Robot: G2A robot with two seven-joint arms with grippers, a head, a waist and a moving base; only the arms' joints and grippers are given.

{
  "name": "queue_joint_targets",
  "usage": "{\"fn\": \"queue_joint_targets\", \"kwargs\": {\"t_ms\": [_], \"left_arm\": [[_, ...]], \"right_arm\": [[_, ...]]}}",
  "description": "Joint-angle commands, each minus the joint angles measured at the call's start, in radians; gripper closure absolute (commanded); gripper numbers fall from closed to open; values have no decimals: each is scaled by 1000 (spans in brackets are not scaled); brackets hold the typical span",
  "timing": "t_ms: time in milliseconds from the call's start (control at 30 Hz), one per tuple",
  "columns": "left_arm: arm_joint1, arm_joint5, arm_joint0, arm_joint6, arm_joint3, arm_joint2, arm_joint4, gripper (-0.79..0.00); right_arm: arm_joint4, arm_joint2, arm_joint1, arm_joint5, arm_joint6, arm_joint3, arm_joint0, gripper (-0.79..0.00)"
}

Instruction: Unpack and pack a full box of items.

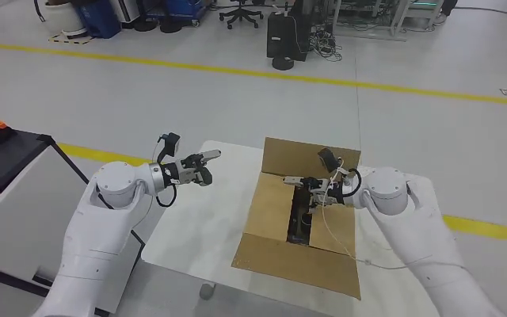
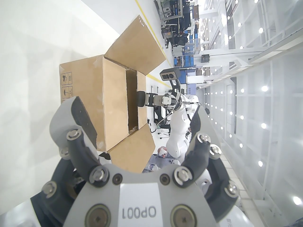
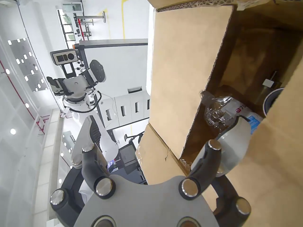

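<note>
A cardboard box (image 1: 273, 208) stands on the white table (image 1: 202, 230) with its top flaps spread and a narrow dark opening (image 1: 301, 215) between the inner flaps. My right gripper (image 1: 291, 181) is open at that opening. In the right wrist view its fingers straddle an inner flap (image 3: 184, 60), one fingertip (image 3: 236, 131) inside the box. Inside lie a clear plastic-wrapped item (image 3: 216, 112), a white printed pack (image 3: 247, 115) and a dark round container (image 3: 272, 102). My left gripper (image 1: 207, 162) is open and empty above the table, left of the box (image 2: 94, 90) and pointing toward it.
The box sits around the middle of the table; bare tabletop (image 1: 214, 206) lies to its left under my left arm. A white-grey cabinet with a dark top (image 1: 24, 158) stands beside the table at the far left. The table's front edge (image 1: 182, 265) is near.
</note>
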Motion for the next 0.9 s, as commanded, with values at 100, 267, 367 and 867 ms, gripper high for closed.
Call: {"fn": "queue_joint_targets", "kwargs": {"t_ms": [100,267,367,867], "left_arm": [[0,0,0,0,0,0,0,-785],[0,0,0,0,0,0,0,-785],[0,0,0,0,0,0,0,-785],[0,0,0,0,0,0,0,-785]], "right_arm": [[-6,-21,-7,-40,-24,21,3,-785],[4,-44,-16,-64,-33,47,3,-785],[21,-54,-22,-87,-38,63,5,-785],[177,-54,-50,-275,-8,132,16,-785]]}}
